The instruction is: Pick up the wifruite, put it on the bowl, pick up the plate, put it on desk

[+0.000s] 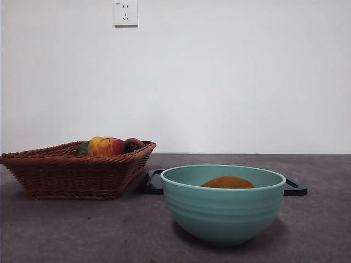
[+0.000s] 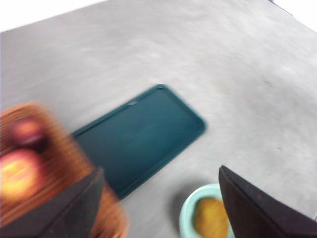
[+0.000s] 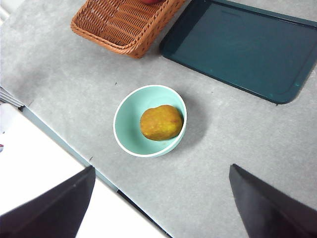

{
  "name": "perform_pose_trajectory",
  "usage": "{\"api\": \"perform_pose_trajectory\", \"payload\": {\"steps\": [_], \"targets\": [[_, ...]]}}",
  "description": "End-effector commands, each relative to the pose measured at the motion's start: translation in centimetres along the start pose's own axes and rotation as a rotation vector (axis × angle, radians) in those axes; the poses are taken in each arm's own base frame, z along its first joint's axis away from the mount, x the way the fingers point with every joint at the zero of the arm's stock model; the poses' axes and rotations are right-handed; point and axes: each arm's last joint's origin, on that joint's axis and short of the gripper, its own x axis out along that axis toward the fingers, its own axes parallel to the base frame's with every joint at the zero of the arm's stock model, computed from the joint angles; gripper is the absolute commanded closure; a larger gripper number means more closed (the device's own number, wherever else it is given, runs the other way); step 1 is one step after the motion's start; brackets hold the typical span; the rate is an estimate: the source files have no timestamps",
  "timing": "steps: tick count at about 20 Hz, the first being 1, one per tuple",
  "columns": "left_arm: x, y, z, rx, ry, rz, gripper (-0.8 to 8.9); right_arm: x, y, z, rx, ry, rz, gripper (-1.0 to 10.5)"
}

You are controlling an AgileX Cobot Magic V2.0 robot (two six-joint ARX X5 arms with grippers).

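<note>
Resting inside the bowl (image 3: 149, 120), the wifruite (image 3: 161, 122) is seen from the right wrist view as a brown-yellow oval lying against the far side of the mint-teal interior; in the front view only its rounded top shows above the rim. The first half of the task is therefore judged done. The bowl stands on the desk (image 1: 66, 230), apart from everything else. Just behind it lies the plate (image 3: 237, 47), a flat dark teal rectangular tray with a raised edge, bare and flat on the tabletop, so the second half is judged not yet begun, though it cannot be told where on the desk the plate is meant to go. Beside the plate, a brown wicker basket (image 1: 74, 170) is seen holding a red-yellow apple (image 1: 105, 146) and a dark round fruit (image 1: 133, 144). Neither arm appears in the front view. The right gripper (image 3: 161, 208) is held high above the bowl with its jaws spread wide and nothing between them. The left gripper (image 2: 161, 203) is likewise wide and empty, hanging above the plate; its picture is blurred by motion.
</note>
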Motion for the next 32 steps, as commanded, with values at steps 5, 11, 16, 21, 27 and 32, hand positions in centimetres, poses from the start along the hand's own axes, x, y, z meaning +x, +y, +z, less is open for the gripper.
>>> {"api": "perform_pose_trajectory", "payload": {"steps": [5, 11, 16, 21, 27, 32], "targets": [[-3.8, 1.6, -6.4, -0.086, 0.021, 0.001, 4.39, -0.3, 0.2, 0.4, -0.005, -0.018, 0.001, 5.1], [-4.5, 1.0, -13.8, -0.119, 0.134, -0.197, 4.41, -0.3, 0.1, 0.4, -0.005, -0.017, -0.006, 5.1], [-6.0, 0.5, -14.9, -0.105, 0.127, -0.304, 4.42, -0.3, 0.1, 0.4, -0.005, -0.017, -0.006, 5.1], [-6.2, 0.5, -15.0, -0.104, 0.123, -0.304, 4.42, -0.3, 0.1, 0.4, -0.004, -0.017, -0.006, 5.1], [-6.2, 0.5, -15.0, -0.112, 0.124, -0.304, 4.42, -0.2, 0.1, 0.4, 0.010, -0.016, -0.005, 5.1], [-6.2, 0.5, -14.9, -0.110, 0.120, -0.304, 4.42, 0.8, -0.4, 0.0, 0.063, 0.005, -0.005, 5.2]]}}
